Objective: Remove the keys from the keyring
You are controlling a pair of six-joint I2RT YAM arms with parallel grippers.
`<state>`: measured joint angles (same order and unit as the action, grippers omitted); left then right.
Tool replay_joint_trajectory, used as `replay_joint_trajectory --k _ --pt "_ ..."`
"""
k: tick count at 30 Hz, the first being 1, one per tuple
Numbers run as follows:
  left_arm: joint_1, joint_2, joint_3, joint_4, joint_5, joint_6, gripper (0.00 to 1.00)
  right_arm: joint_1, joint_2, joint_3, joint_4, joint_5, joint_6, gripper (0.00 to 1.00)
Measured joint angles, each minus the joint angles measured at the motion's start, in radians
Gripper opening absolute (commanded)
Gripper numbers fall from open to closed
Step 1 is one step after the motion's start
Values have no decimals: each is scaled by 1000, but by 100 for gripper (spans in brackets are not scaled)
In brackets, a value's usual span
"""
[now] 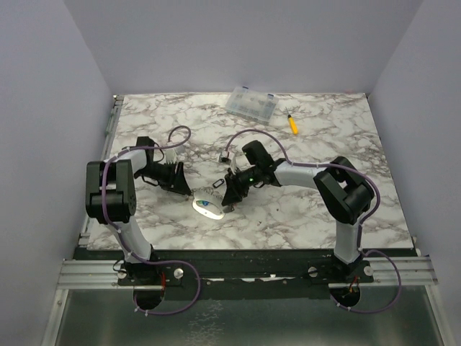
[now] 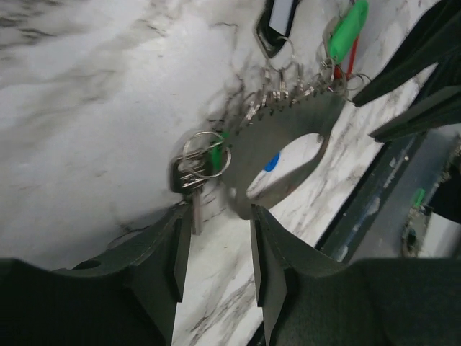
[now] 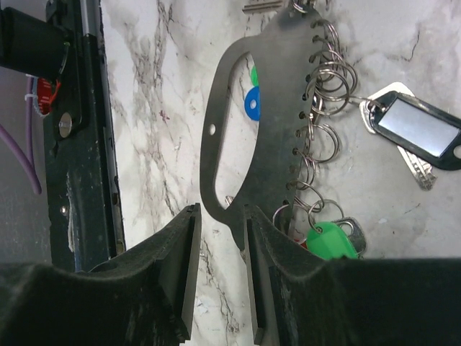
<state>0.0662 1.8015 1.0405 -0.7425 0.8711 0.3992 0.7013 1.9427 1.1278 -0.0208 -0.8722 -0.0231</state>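
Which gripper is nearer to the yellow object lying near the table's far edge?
Right. The right gripper sits towards the robot and left of the yellow object; the left gripper is further left, across the keyring.

Both arms (image 1: 108,191) show black joints, whitish links and purple, possibly braided cables (image 1: 252,131).

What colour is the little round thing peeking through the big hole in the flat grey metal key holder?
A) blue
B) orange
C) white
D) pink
A: in the right wrist view, a small round blue plastic piece shows through the long opening of the flat grey metal keyring.
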Motion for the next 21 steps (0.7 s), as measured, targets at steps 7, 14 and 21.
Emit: replay_joint_trajectory --k 7,14,21 --pt "-82 76 33 -77 27 25 43 -1 57 0 3 2 39 38" --pt "-109 99 31 -75 92 64 27 0 76 0 39 -20 82 37" --pt "-119 72 13 -66 136 104 13 0 77 -10 93 -46 110 37"
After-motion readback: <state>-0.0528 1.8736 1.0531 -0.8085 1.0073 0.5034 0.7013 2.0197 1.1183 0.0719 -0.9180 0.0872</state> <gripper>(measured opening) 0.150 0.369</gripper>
